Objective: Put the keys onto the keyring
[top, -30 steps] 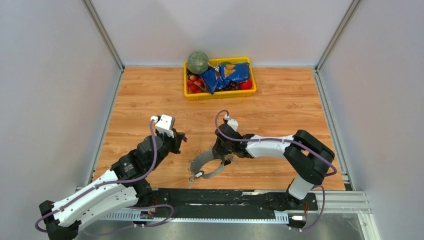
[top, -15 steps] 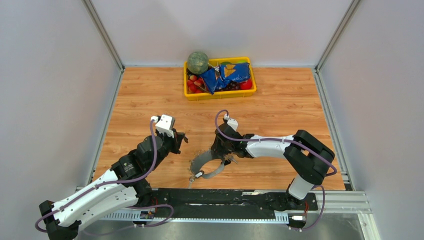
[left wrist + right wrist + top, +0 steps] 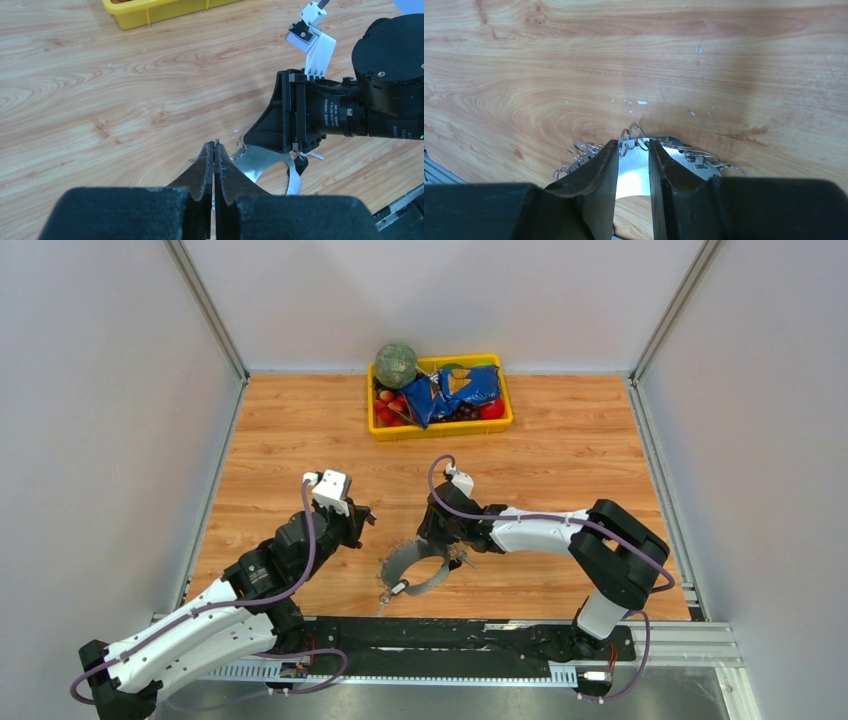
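Top view: the keyring [image 3: 412, 568] lies near the middle of the table's [image 3: 300, 440] near edge. The right gripper [image 3: 437, 548] is at its far side, and the left gripper [image 3: 360, 519] stands apart to the left.
Left wrist view: the left fingertips are pressed together.
Right wrist view: the right fingers are part open around the keyring's band.

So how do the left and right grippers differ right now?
The left gripper is shut tight with nothing visible between its fingers; the right gripper has its fingers apart around the keyring, not clamping it. The left is beside the keyring, off it; the right is on it. Both have black fingers.
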You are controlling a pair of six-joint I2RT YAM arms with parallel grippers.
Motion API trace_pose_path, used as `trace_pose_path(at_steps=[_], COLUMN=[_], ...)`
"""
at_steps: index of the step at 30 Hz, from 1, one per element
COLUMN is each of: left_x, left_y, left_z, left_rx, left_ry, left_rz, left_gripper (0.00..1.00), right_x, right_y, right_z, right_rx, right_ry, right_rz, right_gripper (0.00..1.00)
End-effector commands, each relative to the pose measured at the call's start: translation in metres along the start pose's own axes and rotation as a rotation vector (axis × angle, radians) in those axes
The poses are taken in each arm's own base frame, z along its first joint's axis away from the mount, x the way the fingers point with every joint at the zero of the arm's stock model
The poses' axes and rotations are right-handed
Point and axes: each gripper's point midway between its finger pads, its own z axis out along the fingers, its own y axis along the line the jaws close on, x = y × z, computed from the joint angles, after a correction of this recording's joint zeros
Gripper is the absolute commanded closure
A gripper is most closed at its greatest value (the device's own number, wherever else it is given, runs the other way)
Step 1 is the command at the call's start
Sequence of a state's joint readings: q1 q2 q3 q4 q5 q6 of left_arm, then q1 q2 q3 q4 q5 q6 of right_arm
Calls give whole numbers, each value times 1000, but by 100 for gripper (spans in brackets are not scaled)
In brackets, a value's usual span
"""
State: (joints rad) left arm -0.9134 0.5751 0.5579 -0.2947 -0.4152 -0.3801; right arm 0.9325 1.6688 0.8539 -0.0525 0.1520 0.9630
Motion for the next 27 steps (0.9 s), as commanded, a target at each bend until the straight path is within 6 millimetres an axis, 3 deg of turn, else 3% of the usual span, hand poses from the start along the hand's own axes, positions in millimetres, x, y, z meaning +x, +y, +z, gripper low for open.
trace_pose_path(at_steps=[1,12,27], left_x=[-6,-6,-5], left_y=[-3,-3,-3], left_z=[1,1,2], left_rx=[15,16,13], left_ry=[-27,-27,-24], left_rz=[-17,-18,-15], left_gripper=[100,100,100], right_x=[-18,-18,-58], right_y=[20,13,10], right_z=[2,7,-17], right_rx=[-42,-15,-10], right_ry=[-52,-61,-168], right_rz=[1,-25,-122], right_gripper=[70,71,61])
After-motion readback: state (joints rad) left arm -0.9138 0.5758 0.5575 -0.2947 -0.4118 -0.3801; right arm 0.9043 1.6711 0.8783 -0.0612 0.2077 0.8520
